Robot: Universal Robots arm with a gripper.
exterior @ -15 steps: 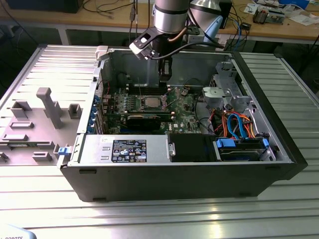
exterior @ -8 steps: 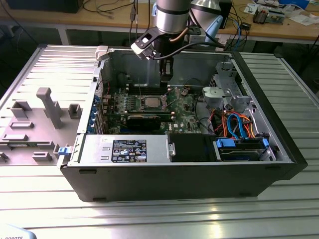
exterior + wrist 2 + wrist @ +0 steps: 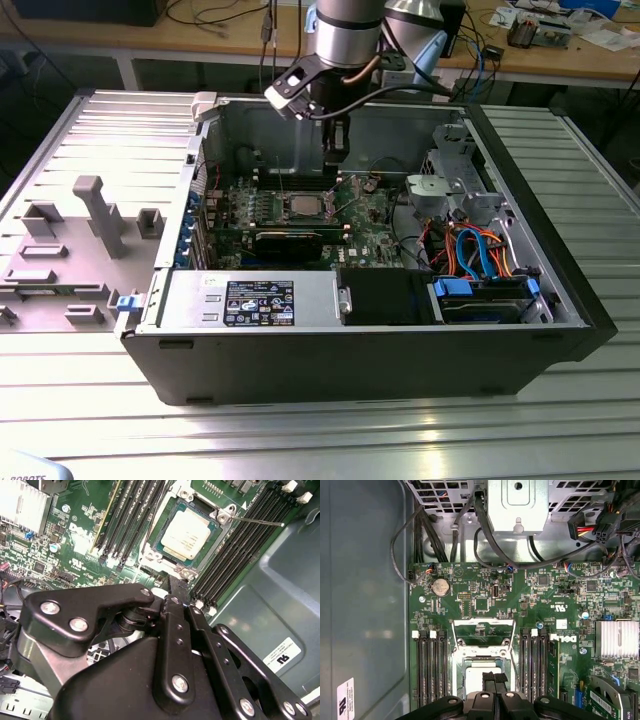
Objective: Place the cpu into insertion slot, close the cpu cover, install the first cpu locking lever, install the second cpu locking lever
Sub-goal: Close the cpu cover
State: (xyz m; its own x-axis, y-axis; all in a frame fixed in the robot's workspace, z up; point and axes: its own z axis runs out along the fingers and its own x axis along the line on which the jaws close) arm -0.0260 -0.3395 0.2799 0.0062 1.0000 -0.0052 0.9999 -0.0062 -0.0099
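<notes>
Hovering at 1 o'clock of cpu point(image 3: 303, 207) in exterior view, gripper point(image 3: 495, 677) judged closed, apparently empty. Cpu seated in insertion slot point(image 3: 150, 556). Cpu cover point(image 3: 484, 622) flipped open. Step judged: cover closing; push on free edge called for.

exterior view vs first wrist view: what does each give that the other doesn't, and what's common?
Exterior view: whole open computer case on the slatted table, grey fixture tray at the exterior view's left, the arm. First wrist view: cpu cover standing open, coin battery. Shared: cpu in the insertion slot, gripper shut over it.
</notes>
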